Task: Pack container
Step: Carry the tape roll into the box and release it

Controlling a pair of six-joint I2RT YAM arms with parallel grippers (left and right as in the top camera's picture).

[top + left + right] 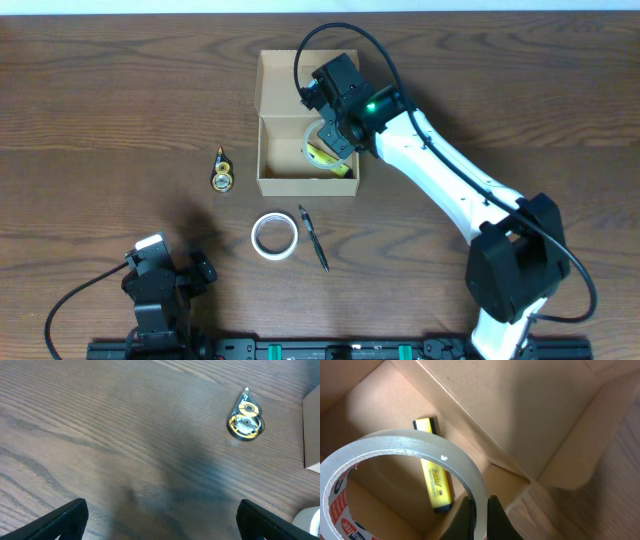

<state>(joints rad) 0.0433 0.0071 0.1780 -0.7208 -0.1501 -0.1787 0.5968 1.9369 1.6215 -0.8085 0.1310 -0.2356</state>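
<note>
The right gripper [480,516], clenched on a clear tape roll [420,442], hangs over the open box [268,150] by the far edge of the bench [100,100], a yellow marker [436,480] already inside, while a white tape roll [258,238], pen [313,240] and correction tape [221,172] remain unpacked, the left gripper [165,522] released.
</note>
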